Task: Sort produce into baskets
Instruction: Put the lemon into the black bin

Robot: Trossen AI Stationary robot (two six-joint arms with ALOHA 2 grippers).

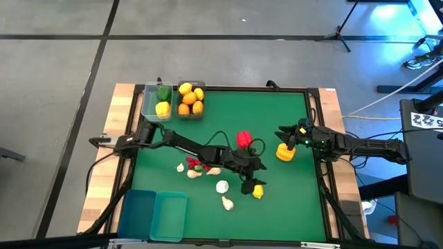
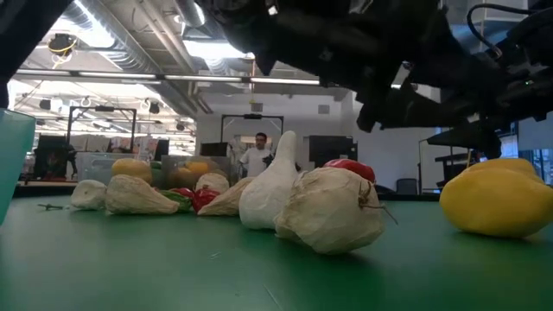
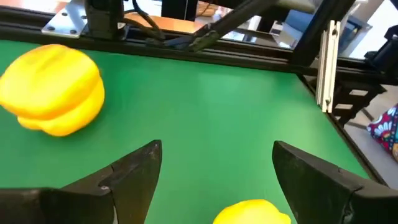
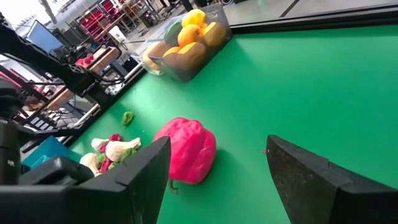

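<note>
My left gripper (image 1: 252,185) (image 3: 214,162) hovers open just over a yellow lemon (image 1: 258,191) (image 3: 252,213) in the middle of the green mat, both fingers above it and not touching. A yellow pepper (image 1: 285,152) (image 3: 53,90) and a red pepper (image 1: 243,140) (image 4: 186,149) lie beyond it. Garlic bulbs (image 1: 222,186) (image 2: 333,212) and small chilies (image 1: 196,164) lie to its left. Two far baskets hold peppers (image 1: 158,100) and lemons with oranges (image 1: 190,100) (image 4: 186,40). My right gripper (image 1: 285,133) (image 4: 217,162) waits open at the right.
Two teal baskets (image 1: 138,211) (image 1: 170,214) stand at the near left corner. A raised dark frame (image 1: 315,138) runs round the mat. Green mat lies bare at the near right (image 1: 291,207) and the far middle (image 1: 256,111).
</note>
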